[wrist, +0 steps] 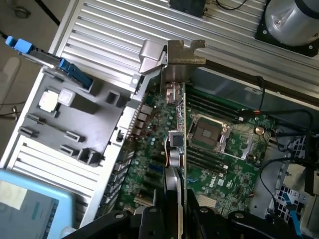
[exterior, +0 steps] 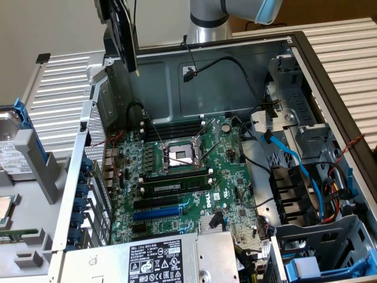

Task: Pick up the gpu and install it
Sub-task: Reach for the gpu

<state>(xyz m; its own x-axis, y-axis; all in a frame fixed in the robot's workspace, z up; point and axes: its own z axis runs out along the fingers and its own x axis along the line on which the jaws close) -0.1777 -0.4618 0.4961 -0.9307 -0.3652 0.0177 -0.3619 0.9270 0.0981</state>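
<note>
Hanging edge-on near the top of the exterior view, toward its left, the gpu (exterior: 125, 41) is well above the open computer case (exterior: 177, 79). It is clear of the green motherboard (exterior: 230, 177) lying inside.

In the wrist view, the gripper (wrist: 178, 219) is drawn in narrow, its dark fingers (wrist: 149, 219) clamped on either face of the thin card. The gpu (wrist: 175, 149) runs away from the claw, with its silver bracket (wrist: 185, 52) at the far end. It is poised over the motherboard (wrist: 234, 169) beside the case's slotted wall.
</note>
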